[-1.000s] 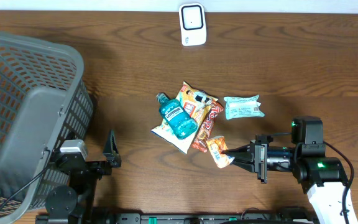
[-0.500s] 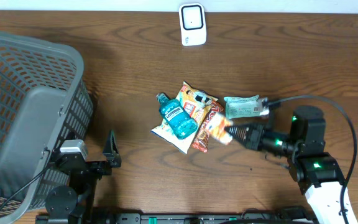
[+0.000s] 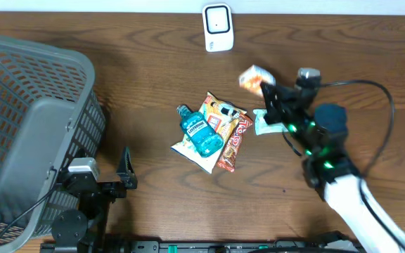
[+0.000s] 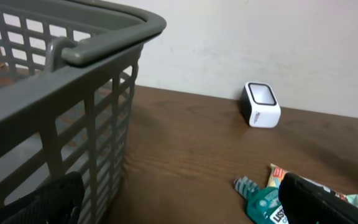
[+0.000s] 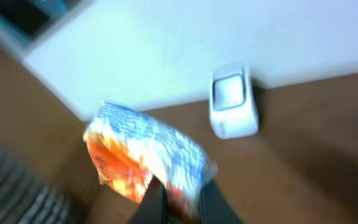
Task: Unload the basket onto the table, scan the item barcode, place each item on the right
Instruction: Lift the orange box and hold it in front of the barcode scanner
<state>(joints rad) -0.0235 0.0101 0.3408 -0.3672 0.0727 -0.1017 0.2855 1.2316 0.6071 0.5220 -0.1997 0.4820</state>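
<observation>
My right gripper (image 3: 264, 86) is shut on a small orange and white snack packet (image 3: 253, 76), held in the air above the table. In the right wrist view the packet (image 5: 146, 154) sticks up from between my fingers, with the right gripper (image 5: 178, 198) pinching its lower end; the view is blurred. The white barcode scanner (image 3: 217, 28) stands at the table's far edge, and shows just beyond the packet as a white scanner (image 5: 233, 103). My left gripper (image 4: 182, 208) rests open by the basket with nothing in it.
A grey plastic basket (image 3: 20, 84) fills the left side. In the middle lies a pile: a blue mouthwash bottle (image 3: 201, 132), a yellow snack bag (image 3: 220, 114), a red bar (image 3: 235, 140) and a pale green packet (image 3: 278, 121).
My right arm has lifted the orange packet from the table's front and swung it up and back toward the scanner. The left arm has not moved.
</observation>
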